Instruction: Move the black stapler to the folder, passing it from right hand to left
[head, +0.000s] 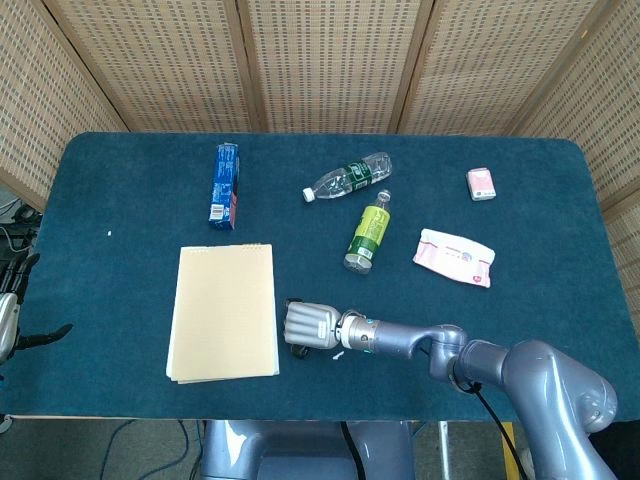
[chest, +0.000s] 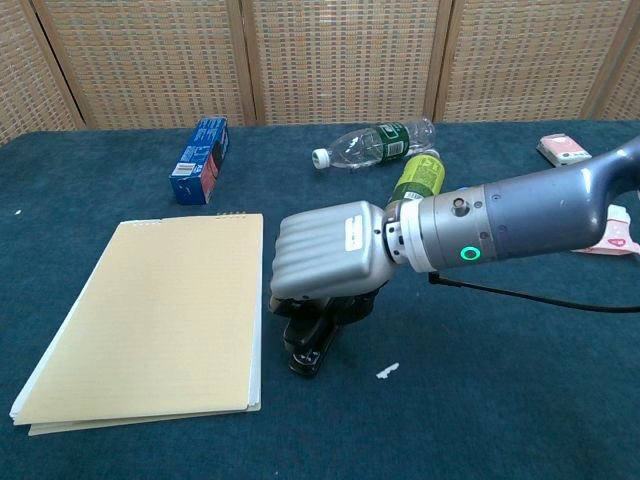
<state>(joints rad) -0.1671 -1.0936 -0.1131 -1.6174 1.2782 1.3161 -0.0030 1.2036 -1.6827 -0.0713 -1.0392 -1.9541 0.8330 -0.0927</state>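
Observation:
The black stapler sits just right of the tan folder, close to the folder's right edge and near the table's front. My right hand covers it from above, and its fingers curl down and grip the stapler's upper part. The stapler's front end pokes out below the hand. From the head view the right hand hides most of the stapler next to the folder. My left hand hangs off the table's left edge, fingers apart, holding nothing.
Along the back lie a blue box, a clear bottle, a green bottle, a pink-white pack and a small pink box. A white scrap lies right of the stapler.

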